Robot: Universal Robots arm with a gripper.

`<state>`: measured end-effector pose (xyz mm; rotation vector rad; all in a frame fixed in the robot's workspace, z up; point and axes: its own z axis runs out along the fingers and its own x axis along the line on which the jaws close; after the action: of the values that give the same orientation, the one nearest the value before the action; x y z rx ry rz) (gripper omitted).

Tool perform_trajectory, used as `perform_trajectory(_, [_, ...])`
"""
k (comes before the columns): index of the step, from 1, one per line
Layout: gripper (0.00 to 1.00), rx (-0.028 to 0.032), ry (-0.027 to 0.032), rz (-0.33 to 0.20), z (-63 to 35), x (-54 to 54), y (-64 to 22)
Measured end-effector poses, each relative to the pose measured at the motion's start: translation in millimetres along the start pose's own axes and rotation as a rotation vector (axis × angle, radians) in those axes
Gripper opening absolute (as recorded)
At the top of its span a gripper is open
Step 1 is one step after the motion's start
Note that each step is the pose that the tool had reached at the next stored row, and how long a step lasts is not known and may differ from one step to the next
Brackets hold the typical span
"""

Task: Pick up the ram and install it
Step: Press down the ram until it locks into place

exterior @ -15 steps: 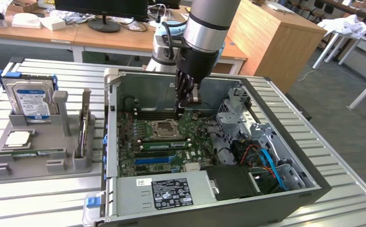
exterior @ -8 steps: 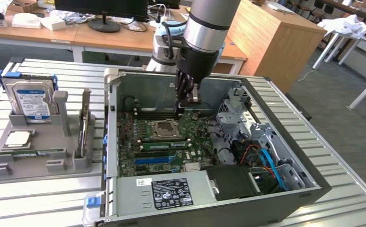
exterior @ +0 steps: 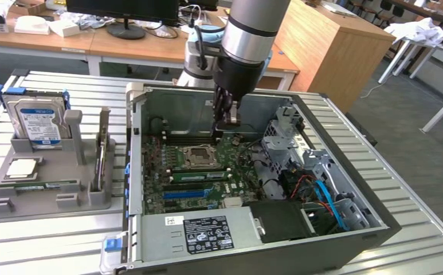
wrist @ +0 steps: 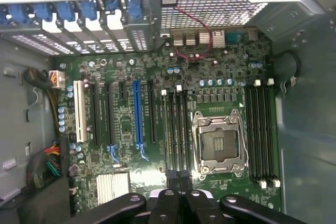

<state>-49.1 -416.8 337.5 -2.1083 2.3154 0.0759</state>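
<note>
Inside the open computer case (exterior: 374,223), the gripper (exterior: 229,120) hovers over the motherboard (wrist: 157,129), jaws closed on nothing visible; a ram (exterior: 198,176) sits seated, so installation looks done.

The motherboard (wrist: 157,129) is dark green, speckled with small silver and blue parts. One long slot (wrist: 137,114) on it is bright blue, another (wrist: 80,111) white; the socket (wrist: 219,142) is silver with a dark centre. The gripper (wrist: 181,203) is black. The case (exterior: 324,240) is black outside and grey inside. The holder (exterior: 45,189) is plain grey, and the drive (exterior: 39,123) in it is white-labelled with blue rails.
</note>
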Motion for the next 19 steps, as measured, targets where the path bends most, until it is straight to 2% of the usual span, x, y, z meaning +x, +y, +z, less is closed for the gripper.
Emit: perform_trajectory(19, [0.1, 0.0078, -0.0059, 0.197, 0.4, 0.4, 4.2])
